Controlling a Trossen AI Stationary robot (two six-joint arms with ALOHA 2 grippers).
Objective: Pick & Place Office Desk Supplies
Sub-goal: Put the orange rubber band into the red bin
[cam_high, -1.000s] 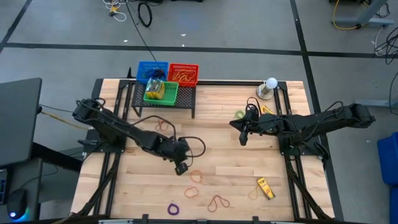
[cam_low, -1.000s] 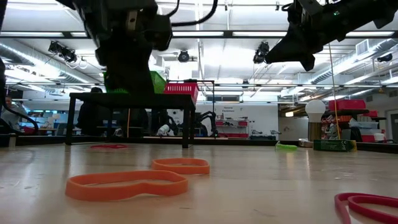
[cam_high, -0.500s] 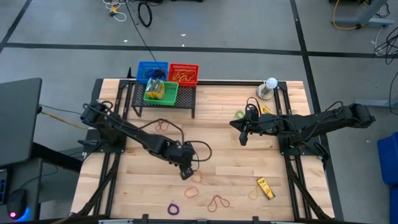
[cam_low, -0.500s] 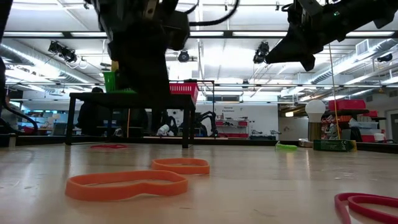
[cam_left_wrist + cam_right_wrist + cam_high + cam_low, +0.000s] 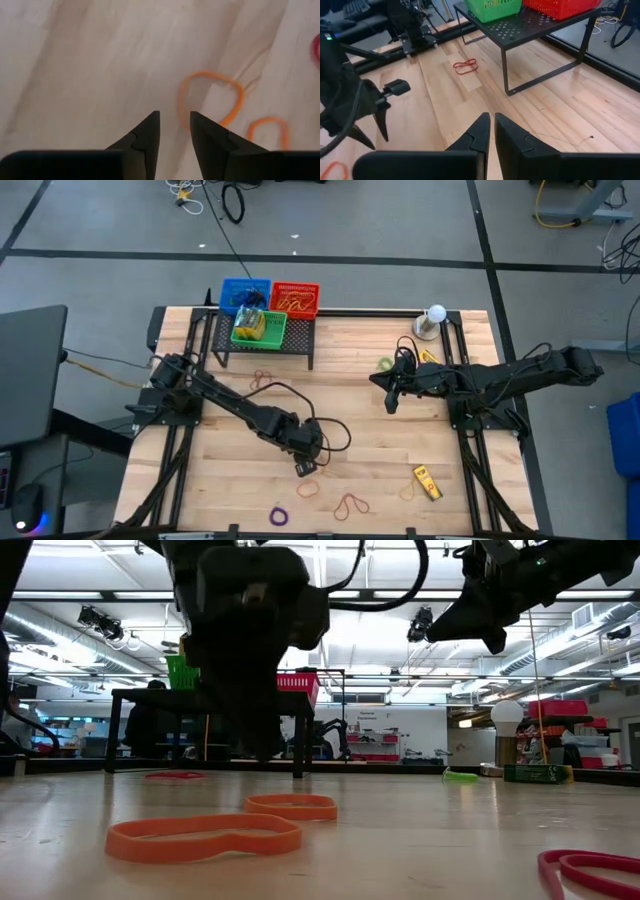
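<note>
Rubber bands lie flat on the wooden table: two orange ones (image 5: 318, 463) (image 5: 308, 488), a purple one (image 5: 279, 515) and brown ones (image 5: 350, 504) (image 5: 262, 380). A yellow crayon box (image 5: 428, 482) lies near the right front. My left gripper (image 5: 305, 468) (image 5: 174, 116) hovers open, pointing down, just beside an orange band (image 5: 210, 100); a second orange band (image 5: 267, 132) lies past it. My right gripper (image 5: 390, 402) (image 5: 492, 117) hangs shut above the table's right middle, touching nothing.
A black stand (image 5: 265, 340) at the far left carries a green basket (image 5: 259, 327), a blue one (image 5: 245, 293) and a red one (image 5: 295, 298). A white ball on a base (image 5: 436, 314) stands at the far right, with a green band (image 5: 386, 364) near it. A cable trails behind the left arm.
My left gripper has travelled toward the table's right and near edge, coming down over the orange bands; in the low view it looms larger and lower. The bands have not moved.
</note>
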